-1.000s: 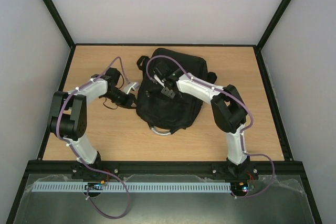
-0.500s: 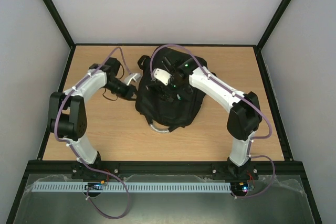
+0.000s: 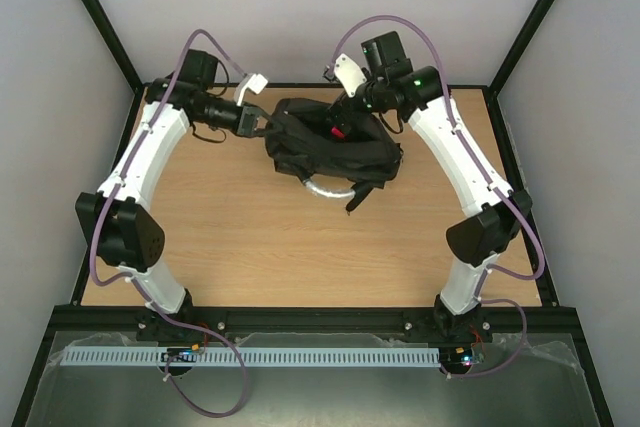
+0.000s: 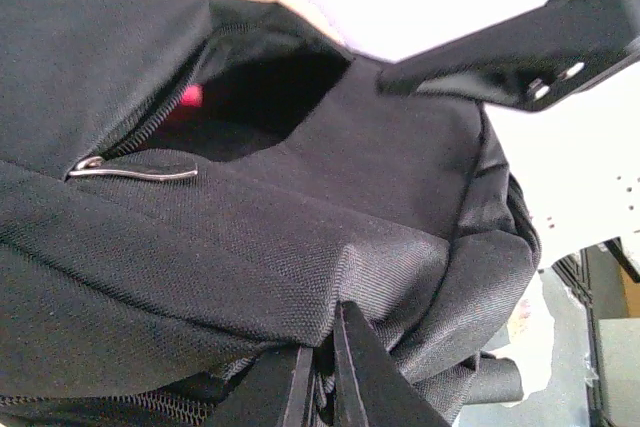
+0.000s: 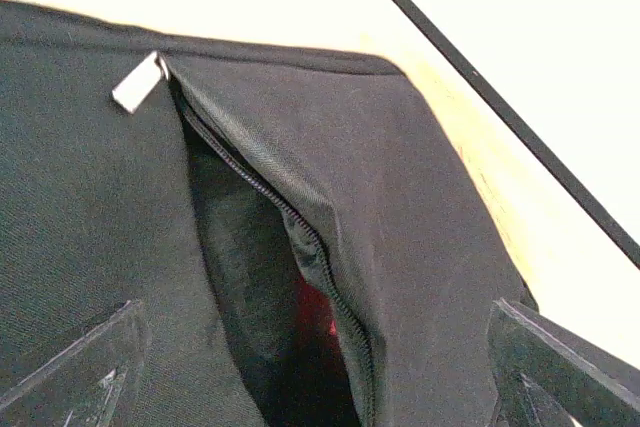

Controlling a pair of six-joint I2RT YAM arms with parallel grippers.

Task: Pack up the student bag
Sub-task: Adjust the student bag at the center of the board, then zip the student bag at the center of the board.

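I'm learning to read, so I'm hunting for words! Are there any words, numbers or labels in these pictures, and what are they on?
No text can be read anywhere.
The student bag shows only plain black fabric, with no logo or tag in view.
Its zip pull is bare metal with no lettering.
The table is plain wood with no marks.

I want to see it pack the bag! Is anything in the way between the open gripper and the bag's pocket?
Nothing visible. The right gripper hangs open facing the unzipped pocket of the student bag, only air between. The left gripper pinches the fabric off to one side.
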